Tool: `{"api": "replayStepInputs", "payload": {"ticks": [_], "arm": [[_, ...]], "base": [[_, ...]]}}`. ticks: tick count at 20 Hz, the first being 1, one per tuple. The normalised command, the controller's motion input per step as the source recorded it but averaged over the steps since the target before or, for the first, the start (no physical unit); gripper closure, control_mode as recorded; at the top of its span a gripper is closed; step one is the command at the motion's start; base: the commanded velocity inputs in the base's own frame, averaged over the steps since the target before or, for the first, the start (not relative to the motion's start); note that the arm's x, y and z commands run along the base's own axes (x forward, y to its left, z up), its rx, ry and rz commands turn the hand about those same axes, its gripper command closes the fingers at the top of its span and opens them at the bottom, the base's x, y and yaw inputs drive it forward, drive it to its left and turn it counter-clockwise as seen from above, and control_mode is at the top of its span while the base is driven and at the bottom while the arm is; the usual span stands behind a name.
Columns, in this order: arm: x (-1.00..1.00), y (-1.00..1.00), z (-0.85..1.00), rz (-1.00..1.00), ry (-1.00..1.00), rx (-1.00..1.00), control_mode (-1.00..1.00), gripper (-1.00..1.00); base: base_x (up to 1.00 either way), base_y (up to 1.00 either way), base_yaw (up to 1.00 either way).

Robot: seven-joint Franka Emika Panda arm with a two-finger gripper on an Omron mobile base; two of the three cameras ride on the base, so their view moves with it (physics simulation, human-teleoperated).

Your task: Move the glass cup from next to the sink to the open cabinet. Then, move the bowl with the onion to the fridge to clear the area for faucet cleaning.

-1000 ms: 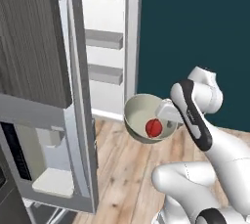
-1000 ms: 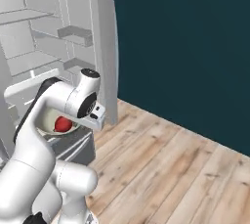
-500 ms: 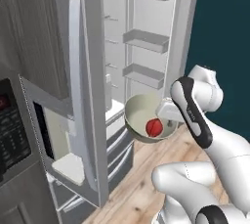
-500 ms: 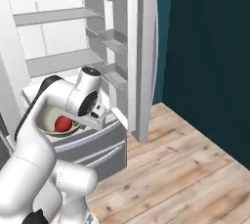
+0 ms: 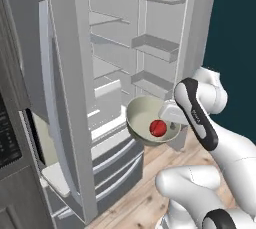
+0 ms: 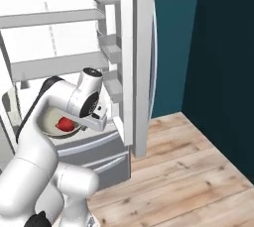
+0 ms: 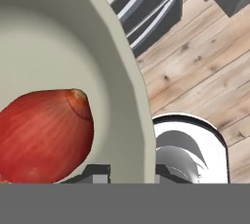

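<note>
My gripper (image 5: 171,122) is shut on the rim of the cream bowl (image 5: 142,118), holding it level in front of the open fridge (image 5: 150,48). The red onion (image 5: 157,128) lies inside the bowl. From the right base view the bowl (image 6: 47,124) with the onion (image 6: 64,123) hangs beside the gripper (image 6: 94,120), just before the fridge's lower shelves. In the hand view the bowl's wall (image 7: 122,66) runs between the fingertips, with the onion (image 7: 44,135) at lower left and the gripper (image 7: 131,171) clamped on the rim. The glass cup, sink, open cabinet and faucet are out of view.
The left fridge door (image 5: 65,98) stands open beside the bowl, and the right door (image 6: 136,62) stands open close to the arm. Grey drawers (image 5: 117,158) sit below the bowl. Wooden floor (image 6: 188,171) and a dark teal wall (image 6: 218,62) lie to the right.
The whole picture has shifted, so the base has turned and closed in on the fridge, whose inner shelves now face the arm. The bowl with the onion stays in the gripper.
</note>
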Motion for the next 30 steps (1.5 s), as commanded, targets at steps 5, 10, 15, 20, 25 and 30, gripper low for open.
{"api": "replayStepInputs", "payload": {"ticks": [5, 10, 15, 20, 25, 30], "arm": [[0.0, 0.0, 0.0, 0.0, 0.0, 0.0, 1.0, 1.0], [0.0, 0.0, 0.0, 0.0, 0.0, 0.0, 1.0, 1.0], [0.0, 0.0, 0.0, 0.0, 0.0, 0.0, 1.0, 1.0], [0.0, 0.0, 0.0, 0.0, 0.0, 0.0, 1.0, 1.0], [0.0, 0.0, 0.0, 0.0, 0.0, 0.0, 1.0, 1.0], [0.0, 0.0, 0.0, 0.0, 0.0, 0.0, 1.0, 1.0]], "base": [[0.0, -0.11, 0.36], [0.12, -0.37, 0.3], [0.25, -0.42, 0.25], [0.41, -0.49, 0.2], [0.3, -0.17, 0.13], [0.39, 0.0, 0.03]]}}
